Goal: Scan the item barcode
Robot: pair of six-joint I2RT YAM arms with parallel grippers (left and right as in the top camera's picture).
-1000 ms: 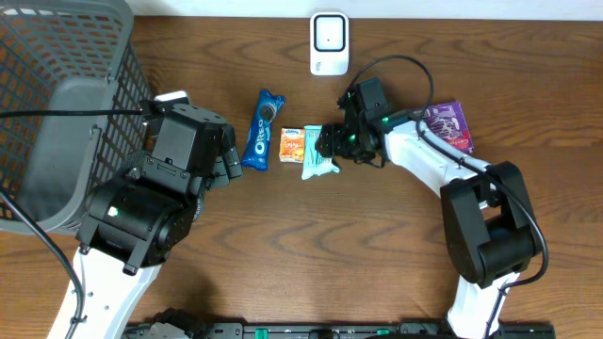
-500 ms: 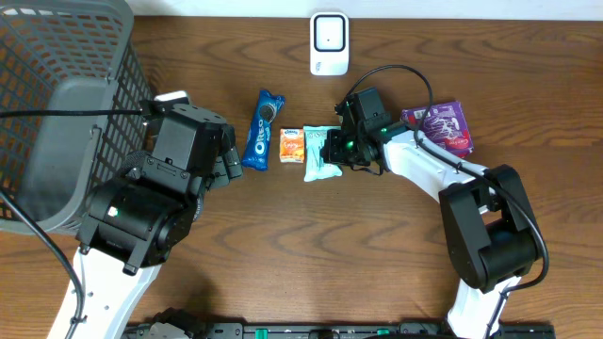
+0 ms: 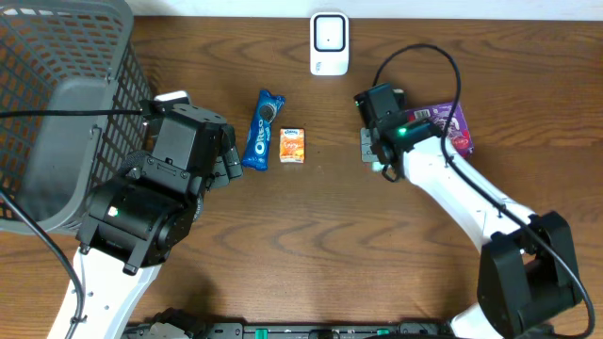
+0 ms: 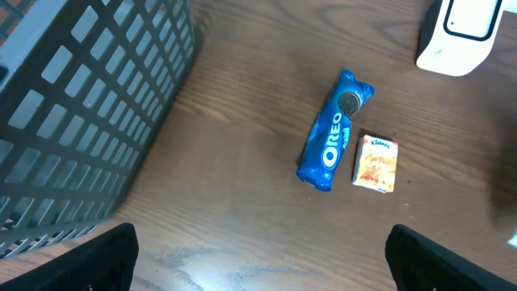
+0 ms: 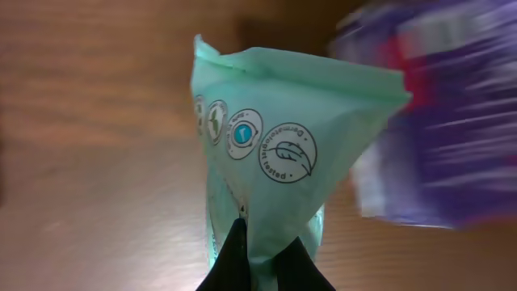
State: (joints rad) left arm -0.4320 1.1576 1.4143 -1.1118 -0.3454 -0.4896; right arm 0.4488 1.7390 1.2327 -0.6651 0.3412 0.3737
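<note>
Mint-green soft packet [image 5: 266, 162] with round printed symbols is pinched by one edge in the right tool [image 5: 258, 242], whose black fingers are closed tight on it. It sits between a small orange carton [image 3: 292, 145] and a blurred purple pouch [image 3: 450, 124]. On the near left, the left tool [image 4: 258, 242] is spread wide over the brown wooden surface [image 3: 311, 245], holding nothing. Farther off lie a blue Oreo pack [image 3: 263, 129] and a white scanner [image 3: 329, 42]. At far left is a grey mesh basket [image 3: 57, 56]; I cannot tell its contents.

The dark brown wood-grain table [image 3: 311, 245] fills the view, evenly lit. A pale strip [image 3: 509, 8] runs along its far edge.
</note>
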